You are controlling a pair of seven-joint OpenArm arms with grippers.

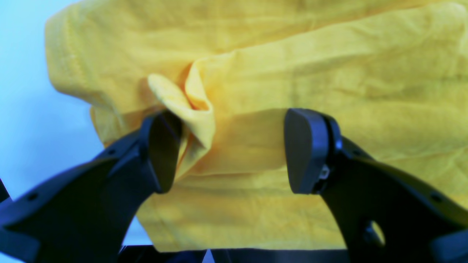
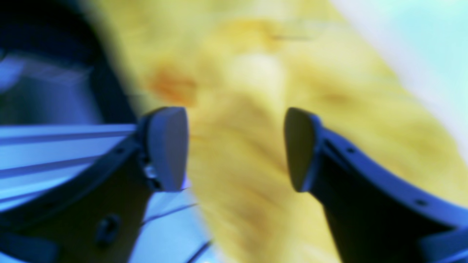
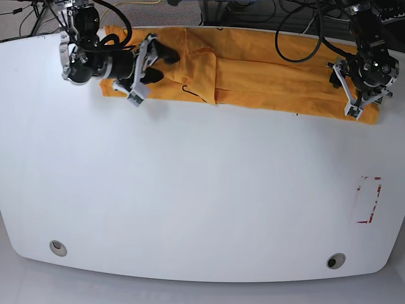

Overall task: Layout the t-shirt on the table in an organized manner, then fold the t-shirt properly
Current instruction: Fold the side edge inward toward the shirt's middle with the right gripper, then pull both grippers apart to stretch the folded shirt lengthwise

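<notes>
The orange-yellow t-shirt [image 3: 253,76] lies in a long bunched strip along the far edge of the white table [image 3: 202,190]. My right gripper [image 3: 158,66] hovers over the strip's left end. Its jaws stand open in the blurred right wrist view, where my right gripper [image 2: 236,146] has cloth [image 2: 248,164] behind it. My left gripper [image 3: 347,94] is over the strip's right end. In the left wrist view my left gripper [image 1: 234,149] is open over the t-shirt [image 1: 329,73], and a small fold of cloth [image 1: 186,106] rises beside its left finger [image 1: 161,153].
A red-taped rectangle [image 3: 369,199] marks the table at the right. Two round grey grommets [image 3: 57,247] [image 3: 335,260] sit near the front edge. Black cables [image 3: 297,31] and dark floor lie beyond the far edge.
</notes>
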